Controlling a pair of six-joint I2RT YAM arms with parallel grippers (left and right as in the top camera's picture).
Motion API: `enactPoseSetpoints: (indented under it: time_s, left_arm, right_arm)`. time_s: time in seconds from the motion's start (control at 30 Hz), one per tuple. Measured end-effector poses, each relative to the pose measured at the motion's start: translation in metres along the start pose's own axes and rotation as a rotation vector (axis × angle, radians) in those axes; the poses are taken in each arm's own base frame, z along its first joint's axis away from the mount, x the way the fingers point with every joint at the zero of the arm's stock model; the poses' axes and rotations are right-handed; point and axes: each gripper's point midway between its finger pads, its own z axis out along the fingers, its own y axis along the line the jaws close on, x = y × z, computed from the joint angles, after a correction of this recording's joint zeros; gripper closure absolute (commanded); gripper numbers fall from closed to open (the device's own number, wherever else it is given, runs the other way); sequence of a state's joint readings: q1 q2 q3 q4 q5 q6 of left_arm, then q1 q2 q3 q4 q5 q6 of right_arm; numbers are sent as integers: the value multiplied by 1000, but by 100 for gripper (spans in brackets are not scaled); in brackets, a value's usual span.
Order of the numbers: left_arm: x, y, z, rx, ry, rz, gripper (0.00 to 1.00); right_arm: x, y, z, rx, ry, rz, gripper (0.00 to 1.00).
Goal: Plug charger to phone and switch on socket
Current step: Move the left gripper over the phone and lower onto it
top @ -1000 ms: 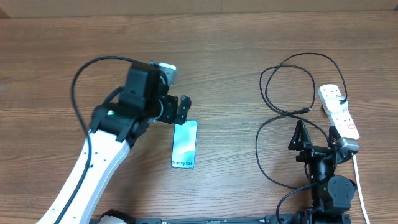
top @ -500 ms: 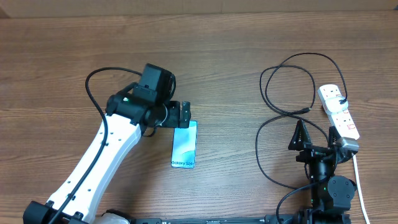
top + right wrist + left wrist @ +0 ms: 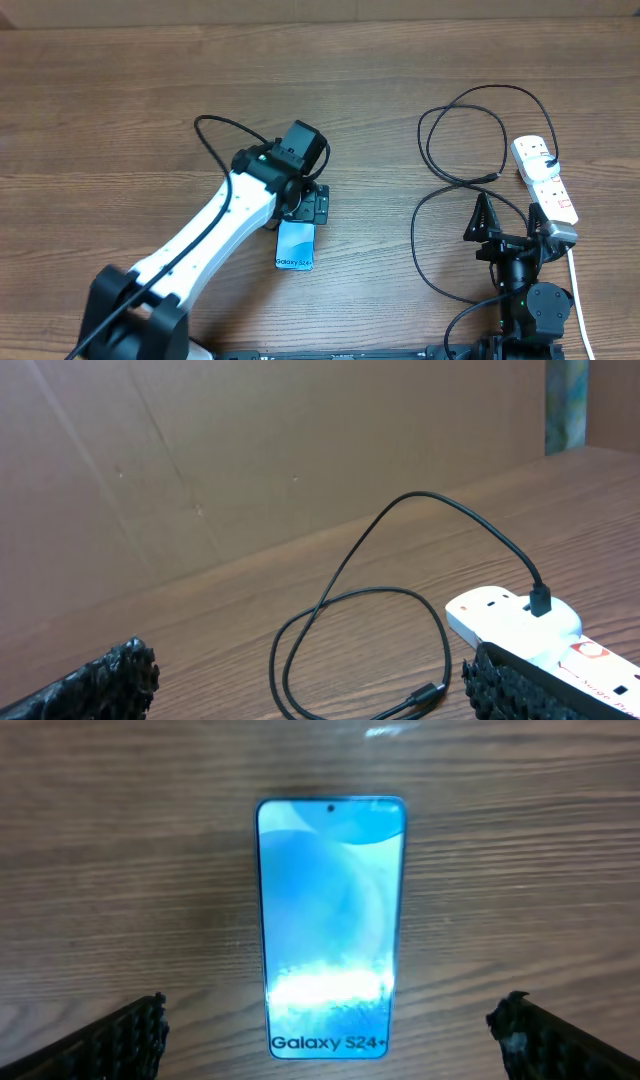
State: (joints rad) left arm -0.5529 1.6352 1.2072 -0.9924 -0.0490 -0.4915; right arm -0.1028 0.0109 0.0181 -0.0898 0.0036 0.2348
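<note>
left arm (image 3: 225, 222) swung right, above phone (image 3: 297, 246) | left jaws spread, empty | right jaws spread

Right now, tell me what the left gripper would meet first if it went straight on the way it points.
The phone, lying centred in the left gripper's open span. The fingers look wider than it, so they may reach the table either side; depth is unclear.

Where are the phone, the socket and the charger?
phone (image 3: 332, 920), left wrist view, middle of its lit screen.
socket (image 3: 500, 616), right wrist view, its white top.
charger (image 3: 540, 600), right wrist view, the black plug stuck in the socket.
</note>
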Motion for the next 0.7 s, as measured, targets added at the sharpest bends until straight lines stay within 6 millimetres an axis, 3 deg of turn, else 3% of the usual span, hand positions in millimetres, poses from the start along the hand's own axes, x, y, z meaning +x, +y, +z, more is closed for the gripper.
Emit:
enactPoseSetpoints:
  time_s: [0.27,0.7]
  left_arm:
    - [16,-2,37,-44,129,-1,0]
    - [27,-5,57,-43,211,15,0]
  right_arm:
    - [0,0,0,0,0,0,0]
    - [0,0,0,0,0,0,0]
